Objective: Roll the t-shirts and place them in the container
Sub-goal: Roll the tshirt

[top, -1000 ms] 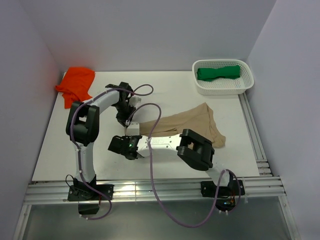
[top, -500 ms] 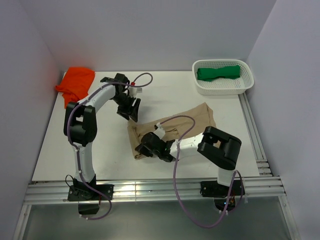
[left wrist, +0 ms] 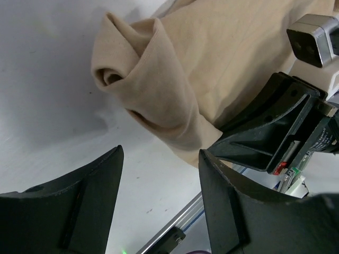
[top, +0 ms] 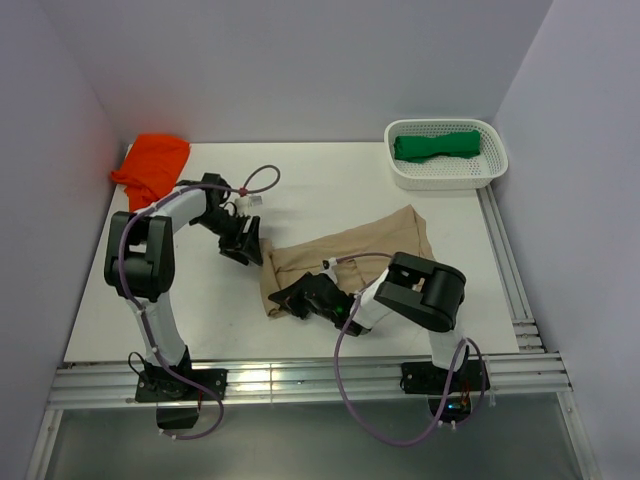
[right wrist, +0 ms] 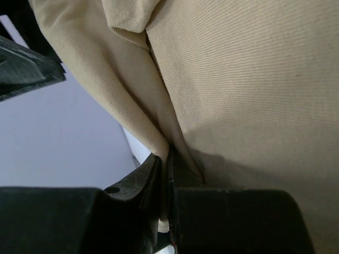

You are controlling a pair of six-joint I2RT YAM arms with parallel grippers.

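Between pale walls, on your white tabletop [top: 350,190], the tan shirt [top: 365,245] lies near the centre with its 8 o'clock end curled into a loose roll. Your right hand [top: 295,298] sits at that end, fingers pressed together on a fold of the cloth, seemingly so it can carry the roll toward 2 o'clock. Your left hand [left wrist: 161,153] hovers spread and empty at the roll's 10 o'clock side, likely placed to tuck that edge, while the orange shirt [top: 155,165] waits at 10 o'clock and the green shirt [top: 435,145] lies rolled in the basket [top: 400,178] at 1 o'clock.
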